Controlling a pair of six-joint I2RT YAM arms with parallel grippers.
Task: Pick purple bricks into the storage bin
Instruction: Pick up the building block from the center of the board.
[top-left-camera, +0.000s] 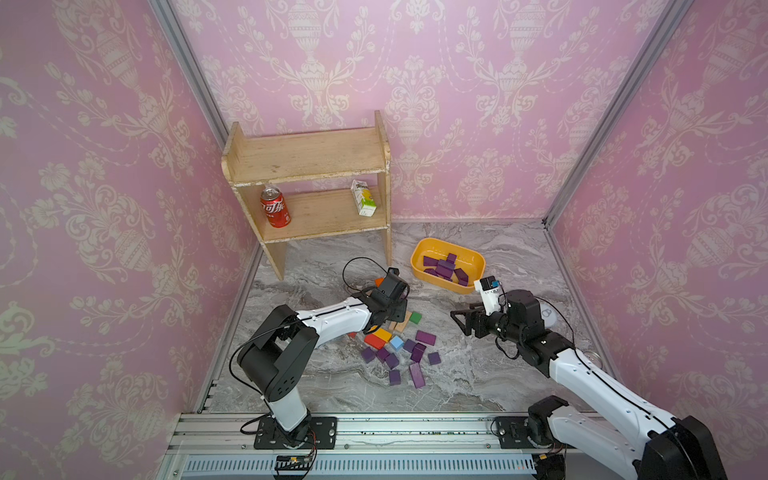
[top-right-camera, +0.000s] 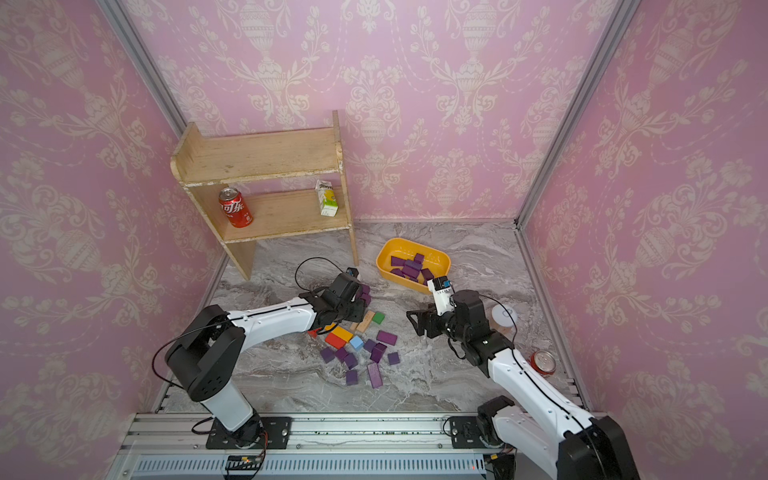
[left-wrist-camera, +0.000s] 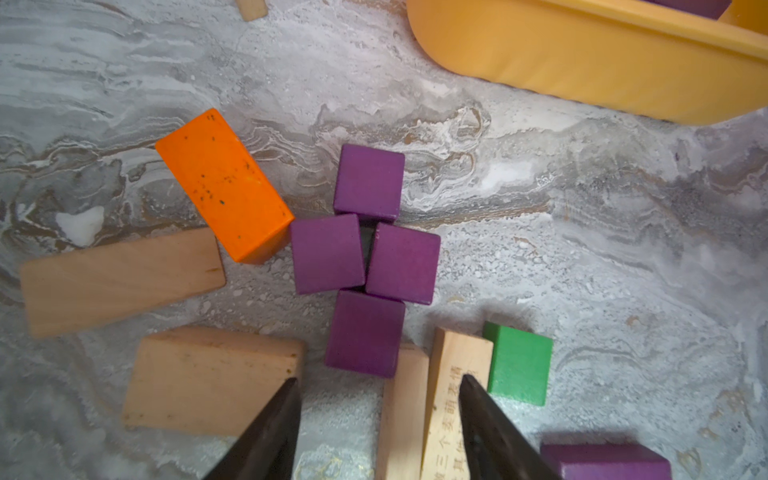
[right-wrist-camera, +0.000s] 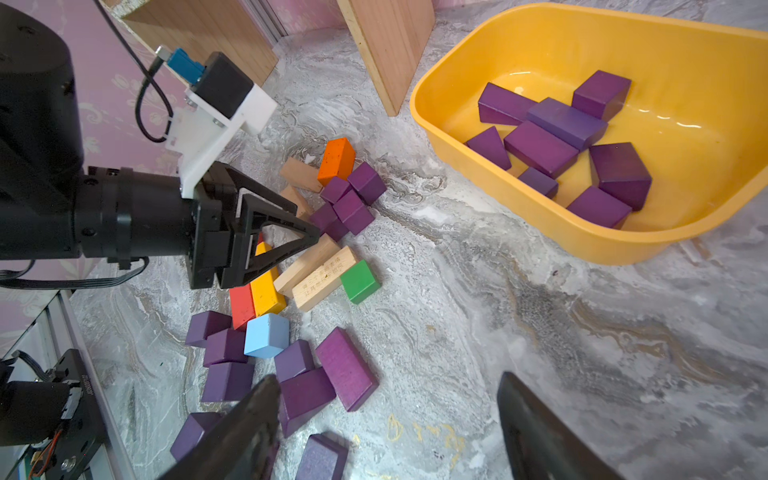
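Observation:
Four purple bricks (left-wrist-camera: 365, 257) lie bunched together on the marble floor, just ahead of my left gripper (left-wrist-camera: 379, 378). Its jaws hang open above the tan bars and hold nothing. The right wrist view shows that gripper (right-wrist-camera: 313, 237) from the side, beside the same bunch (right-wrist-camera: 349, 203). More purple bricks (top-left-camera: 411, 353) are scattered nearer the front in both top views. The yellow storage bin (top-left-camera: 417, 262) sits at the back right with several purple bricks (right-wrist-camera: 540, 145) inside. My right gripper (right-wrist-camera: 386, 378) hovers open and empty between the bin and the front bricks (right-wrist-camera: 345, 365).
An orange block (left-wrist-camera: 224, 183), a green block (left-wrist-camera: 519, 363) and tan bars (left-wrist-camera: 120, 278) crowd the bunch. Red, yellow and blue blocks (top-left-camera: 384, 338) lie beside them. A wooden shelf (top-left-camera: 307, 166) holds a cola can (top-left-camera: 275, 207) and a carton (top-left-camera: 363, 198). Another can (top-right-camera: 543, 362) stands far right.

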